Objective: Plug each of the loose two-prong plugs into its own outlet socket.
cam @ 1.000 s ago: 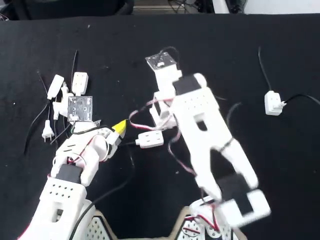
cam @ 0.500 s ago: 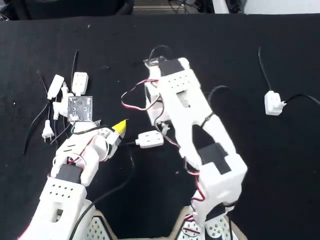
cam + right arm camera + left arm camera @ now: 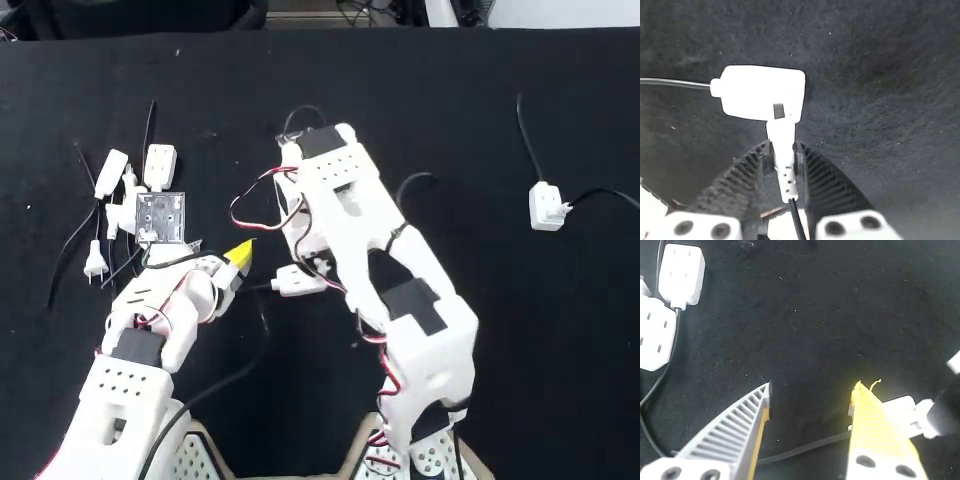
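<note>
Gripping, right end effector (image 3: 782, 148): I see its two black ribbed fingers (image 3: 735, 185) clamped tight on a slim white plug (image 3: 784, 176), with a black cord running out of the plug's back end.
Plug position: its nose touches the long side of a white outlet block (image 3: 760, 93). I cannot see the prongs, so I cannot tell how deep it sits.
Outlet block: smooth plastic with rounded corners, lying flat near the middle of the bench (image 3: 450, 90). A thin cord leaves one short end.
Left end effector (image 3: 812, 386): spread wide with nothing in it. One finger is pale grey (image 3: 740, 422), the other yellow (image 3: 872, 420), and both have ribbed inner faces. The yellow tip is just beside that same block.
Bench: matte black cloth, flecked with pale lint.
Left cluster: two square white socket blocks (image 3: 682, 272) with narrow slots lie close together. Near them I see a loose two-prong plug (image 3: 95, 262) among thin black cords.
Far right: a small white block (image 3: 545, 205) with black cords, well apart from both arms.
</note>
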